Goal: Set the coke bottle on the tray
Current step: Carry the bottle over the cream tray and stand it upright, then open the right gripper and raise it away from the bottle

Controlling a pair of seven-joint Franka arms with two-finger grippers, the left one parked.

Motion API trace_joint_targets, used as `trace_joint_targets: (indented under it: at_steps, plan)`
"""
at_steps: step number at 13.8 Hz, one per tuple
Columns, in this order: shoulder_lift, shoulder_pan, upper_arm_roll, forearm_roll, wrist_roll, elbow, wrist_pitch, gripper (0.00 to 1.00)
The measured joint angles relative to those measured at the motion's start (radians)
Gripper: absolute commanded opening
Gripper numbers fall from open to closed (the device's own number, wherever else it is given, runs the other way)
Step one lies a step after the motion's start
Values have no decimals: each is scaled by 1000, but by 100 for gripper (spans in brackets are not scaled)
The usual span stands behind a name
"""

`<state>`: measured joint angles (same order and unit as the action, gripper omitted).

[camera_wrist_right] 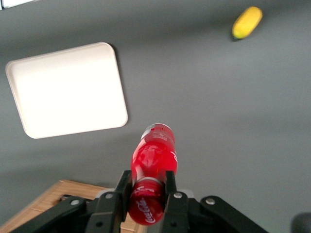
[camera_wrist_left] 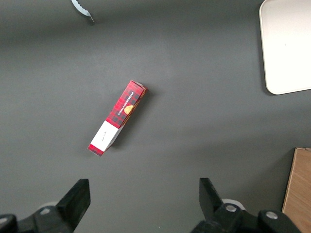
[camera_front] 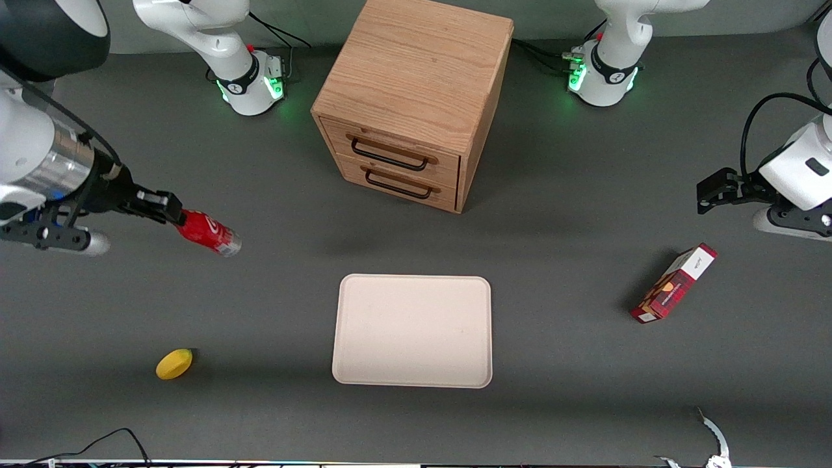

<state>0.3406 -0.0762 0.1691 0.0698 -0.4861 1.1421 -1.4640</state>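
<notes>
One bottle in hand: we find the coke bottle [camera_front: 209, 233] held off the worktop [camera_front: 260, 403], lying nearly level, its clear base pointing toward the tray.
Gripper: the gripper [camera_front: 170, 212] hangs above the worktop at the working arm's end, farther from the front camera than the lemon.
Jaws: we record them closed on the bottle's cap end; in the wrist view the gripper [camera_wrist_right: 148, 187] has a finger pressed to each side of the bottle [camera_wrist_right: 151, 171].
Tray: the tray [camera_front: 364, 364] lies flat on the worktop in front of the cabinet, well apart from the bottle; we see nothing on it [camera_wrist_right: 29, 124].
Cabinet: the wooden cabinet [camera_front: 416, 78] has two drawers, both shut.
Lemon: a lemon [camera_front: 174, 363] [camera_wrist_right: 247, 22] rests on the worktop, nearer the front camera than the gripper.
Carton: a red-and-white carton [camera_front: 674, 283] [camera_wrist_left: 117, 118] lies toward the parked arm's end.
</notes>
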Motion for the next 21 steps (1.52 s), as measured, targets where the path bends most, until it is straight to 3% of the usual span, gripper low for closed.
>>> trace_joint_targets:
  at_steps: [2, 6, 10, 14, 15, 16, 17, 21]
  plan:
    - [146, -49, 18, 0, -147, -122, -33, 0]
    - [347, -142, 23, -47, -380, -183, -248, 0]
    - [493, -176, 56, -166, -538, -195, -444, 0]
    - [581, -180, 135, -313, -655, -201, -522, 0]
    - [593, -182, 149, -333, -674, -200, -534, 4]
    - [602, -185, 155, -343, -688, -199, -545, 68]
    - [609, -186, 155, -345, -693, -198, -557, 100]
    - [604, -181, 156, -346, -693, -204, -559, 100]
